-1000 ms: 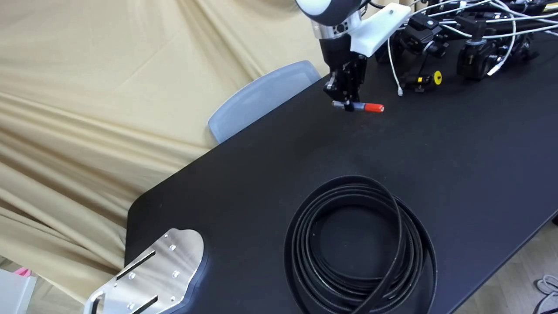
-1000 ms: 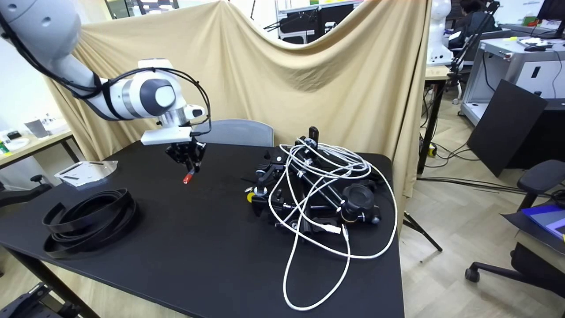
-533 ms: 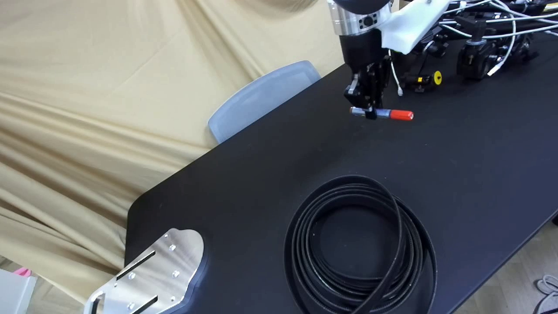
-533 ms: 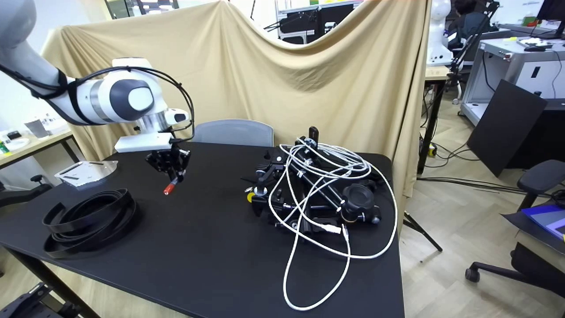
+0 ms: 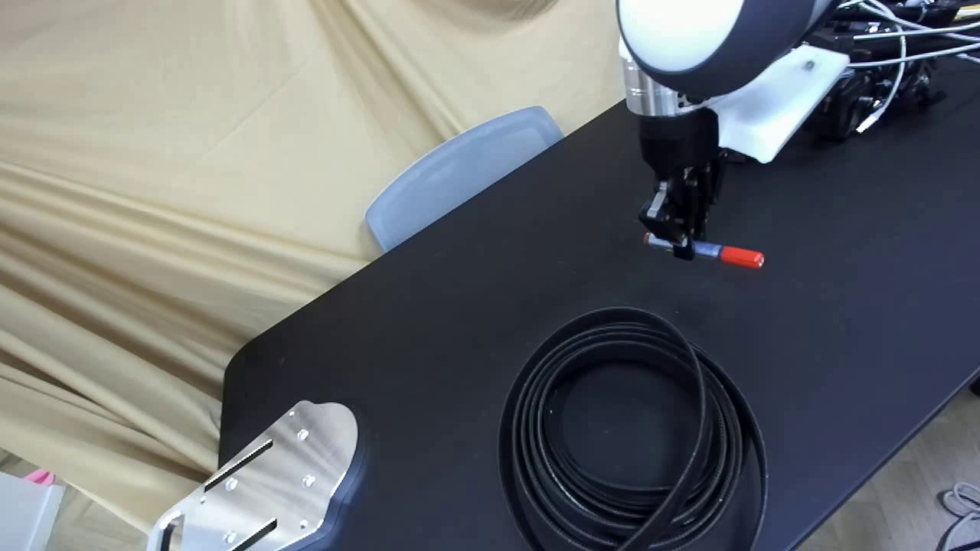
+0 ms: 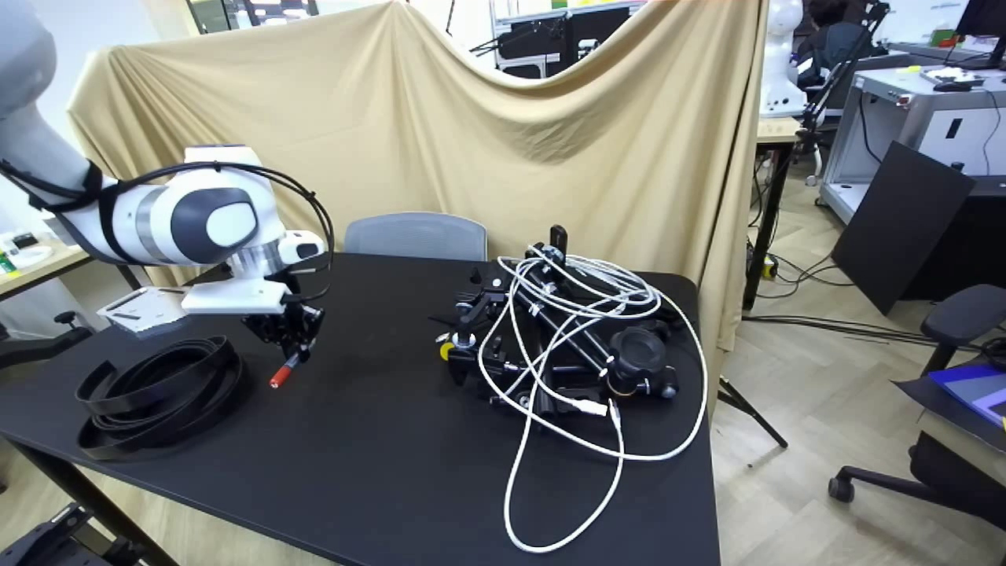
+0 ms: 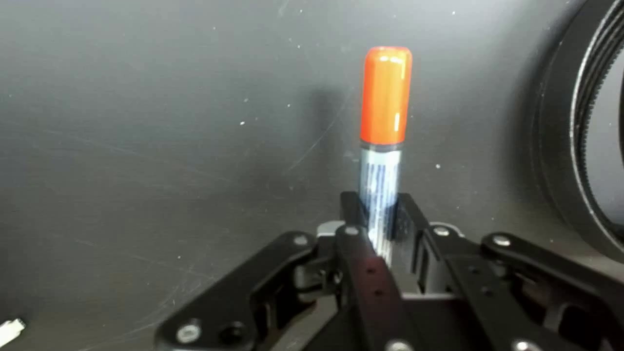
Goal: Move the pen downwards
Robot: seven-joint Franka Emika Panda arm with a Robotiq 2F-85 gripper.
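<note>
Your black, jointed gripper (image 7: pixel 379 207) firmly pinches a slim, blue-grey, red-capped pen (image 7: pixel 382 151). Grasping is done; setting down (seemingly) remains.

- My blk jointed gripper (image 7: pixel 379 207): semi-gloss
- Slim blue-grey, red-capped pen (image 7: pixel 382 161): glossy plastic, esp. red end
- Silver slotted plate (image 5: pixel 276 467): brushed metal
- Flat blk table (image 5: pixel 429 360): matt w/ scratches
- Beige draped cloth (image 5: pixel 191 153): matt

This looks like a robotics lab: a white robot arm (image 6: pixel 167 226) reaches over a black bench (image 6: pixel 377 472) whose right end carries black stand hardware (image 6: pixel 638 352) and looped white cable (image 6: pixel 591 406). Beige cloth (image 6: pixel 471 149) hangs behind it; farther off, right, stand a monitor (image 6: pixel 981 31) and what appears to be another white robot (image 6: pixel 782 59).
</note>
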